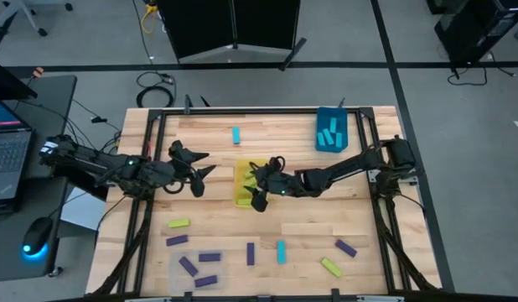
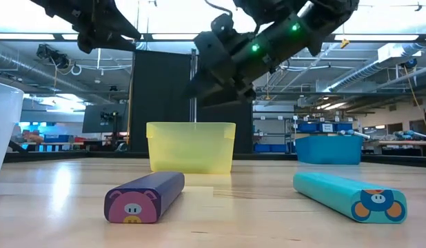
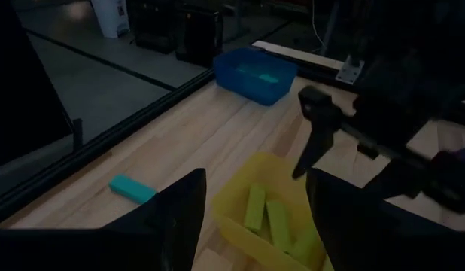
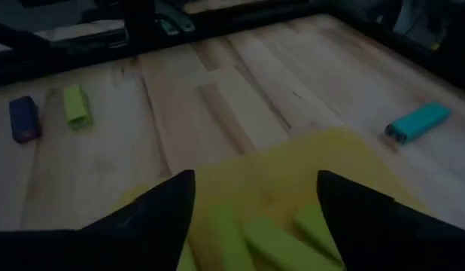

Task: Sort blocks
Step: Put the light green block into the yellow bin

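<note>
Blocks: small flat rectangular bars, smooth and matte, in cyan, yellow-green and purple. Yellow-green blocks (image 4: pixel 274 245) lie in the yellow bin (image 1: pixel 243 198), a translucent thin-walled tub at the table's middle, its long axis running toward the front edge. Right gripper (image 1: pixel 257 183) hangs directly over that bin, fingers spread with nothing between them; the blocks below lie straight beneath it, roughly crosswise in the bin. Left gripper (image 1: pixel 198 170) hovers just beside the bin on its left, fingers parted and empty, pointing toward it. Unsorted stock lies well apart from the bin, toward the front edge: a purple block (image 1: pixel 251 253) and a cyan block (image 1: pixel 282 251) stand side by side, both with long axes parallel to the bin's; by judgement the right arm is nearer these. A lone cyan block (image 1: pixel 236 135) lies beyond the bin. Blue bin (image 1: pixel 340 122), opaque, at the far right, holds cyan bars. Wooden table (image 1: pixel 284 134), pale planks.
</note>
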Tool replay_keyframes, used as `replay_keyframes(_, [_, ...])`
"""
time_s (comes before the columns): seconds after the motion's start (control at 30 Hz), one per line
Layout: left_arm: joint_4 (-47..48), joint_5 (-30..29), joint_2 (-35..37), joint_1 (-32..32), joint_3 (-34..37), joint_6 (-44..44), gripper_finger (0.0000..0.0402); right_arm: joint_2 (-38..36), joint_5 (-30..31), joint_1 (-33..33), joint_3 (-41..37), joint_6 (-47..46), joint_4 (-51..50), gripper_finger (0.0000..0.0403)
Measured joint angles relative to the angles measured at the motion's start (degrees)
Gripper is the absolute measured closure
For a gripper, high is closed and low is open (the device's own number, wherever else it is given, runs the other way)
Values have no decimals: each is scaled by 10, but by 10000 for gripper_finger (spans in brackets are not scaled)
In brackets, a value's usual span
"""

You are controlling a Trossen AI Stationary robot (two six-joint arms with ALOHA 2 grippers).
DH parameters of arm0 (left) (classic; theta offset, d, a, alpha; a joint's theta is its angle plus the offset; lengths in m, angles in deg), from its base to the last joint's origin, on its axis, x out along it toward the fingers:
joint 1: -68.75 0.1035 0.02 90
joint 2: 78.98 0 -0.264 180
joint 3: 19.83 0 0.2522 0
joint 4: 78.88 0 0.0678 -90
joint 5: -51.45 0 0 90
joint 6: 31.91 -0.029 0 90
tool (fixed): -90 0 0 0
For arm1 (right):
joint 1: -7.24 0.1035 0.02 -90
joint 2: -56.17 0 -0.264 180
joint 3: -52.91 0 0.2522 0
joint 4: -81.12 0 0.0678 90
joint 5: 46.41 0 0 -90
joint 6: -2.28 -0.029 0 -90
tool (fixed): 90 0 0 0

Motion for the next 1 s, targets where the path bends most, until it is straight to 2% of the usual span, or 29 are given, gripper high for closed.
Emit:
replay_keyframes(0.13, [4, 3, 0, 0, 0, 1, 165, -30, 5, 2, 0, 39, -2, 103])
replay_keyframes(0.27, [41, 42, 0, 0, -2, 30, 165, -76, 40, 19, 0, 91, 0, 116])
replay_keyframes(0.43, [180, 63, -3, -4, -13, 115, 171, -150, 121, 50, -7, 154, 1, 144])
replay_keyframes(0.53, [227, 79, -18, -9, -19, 153, 188, -200, 180, 64, -30, 184, 2, 177])
replay_keyframes(0.6, [246, 122, -39, -13, -22, 160, 203, -233, 200, 69, -58, 190, 5, 205])
replay_keyframes(0.77, [262, 254, -121, -38, -26, 147, 227, -307, 206, 72, -145, 168, 43, 269])
replay_keyframes(0.87, [280, 314, -168, -60, -27, 150, 223, -334, 209, 79, -196, 148, 77, 288])
replay_keyframes(1.0, [322, 354, -209, -102, -42, 168, 205, -353, 209, 88, -245, 122, 114, 292])
